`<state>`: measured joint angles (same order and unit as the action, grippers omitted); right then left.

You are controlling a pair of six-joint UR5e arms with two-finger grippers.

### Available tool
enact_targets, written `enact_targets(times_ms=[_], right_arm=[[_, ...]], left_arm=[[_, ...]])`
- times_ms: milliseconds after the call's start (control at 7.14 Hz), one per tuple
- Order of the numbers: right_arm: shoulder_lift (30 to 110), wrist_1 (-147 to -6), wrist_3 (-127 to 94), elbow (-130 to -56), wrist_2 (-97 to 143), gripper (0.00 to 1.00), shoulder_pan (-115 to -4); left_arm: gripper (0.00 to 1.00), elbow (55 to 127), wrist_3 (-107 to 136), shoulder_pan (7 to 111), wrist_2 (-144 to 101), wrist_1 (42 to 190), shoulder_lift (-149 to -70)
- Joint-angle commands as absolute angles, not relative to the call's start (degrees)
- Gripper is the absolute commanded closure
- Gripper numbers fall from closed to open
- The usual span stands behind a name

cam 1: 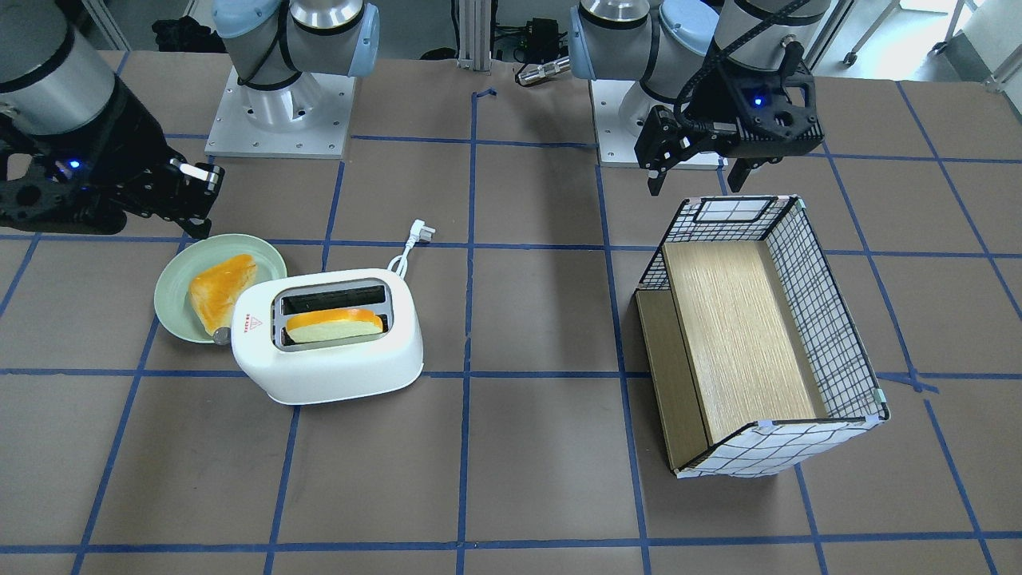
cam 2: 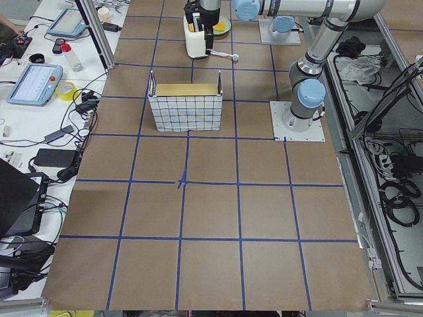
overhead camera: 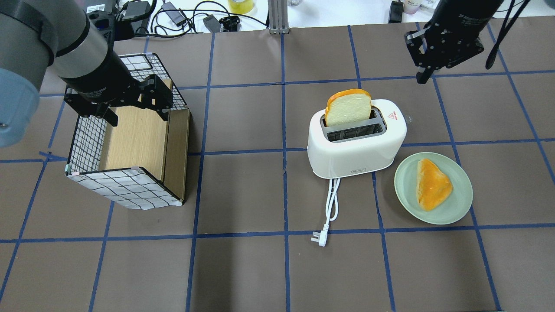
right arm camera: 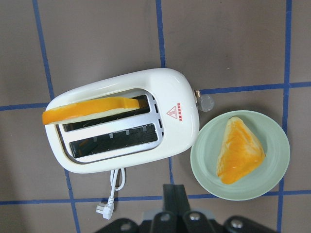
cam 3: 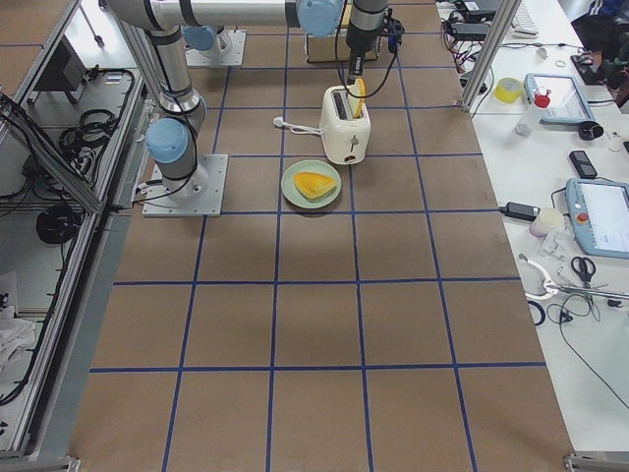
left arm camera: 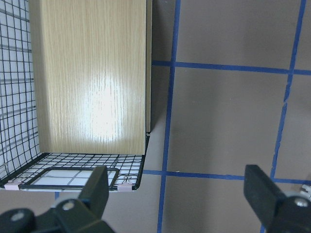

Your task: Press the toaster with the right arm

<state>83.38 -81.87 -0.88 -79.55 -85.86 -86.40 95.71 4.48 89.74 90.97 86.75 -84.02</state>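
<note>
Right gripper (overhead camera: 421, 76) clenched, raised above the table and clear of the toaster (overhead camera: 356, 151) — no contact.

The toaster stands upright near the middle of the worktop, well in from all four edges and on the robot's right of centre. A bread slice (overhead camera: 348, 108) stands in the slot nearer the operators' edge. The white cord (overhead camera: 333, 199) trails toward the robot-side edge. A green plate (overhead camera: 460, 203) carrying a toast wedge (overhead camera: 433, 184) sits just beside the toaster's knob (right arm camera: 205, 103) end, on the side toward the right end edge. Left gripper (left arm camera: 178, 177) released, fingers (left arm camera: 99, 184) spread wide — it hangs over the rim of the checkered box (overhead camera: 125, 187), which sits toward the left end edge, well apart from the toaster.
</note>
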Motion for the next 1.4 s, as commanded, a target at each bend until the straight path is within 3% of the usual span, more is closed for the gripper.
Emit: enact_targets(times_ms=[0,1260], right_arm=[[83.14,-83.58,-4.92,-79.45,-87.09,1.0,-89.47],[83.06,-92.37,-4.75,-80.68,-89.39,1.0,-89.38]], left_arm=[[0.0,95.71,4.48,89.74,90.97,86.75,-84.02],[0.0,95.71,4.48,89.74,91.05,86.75,-84.02]])
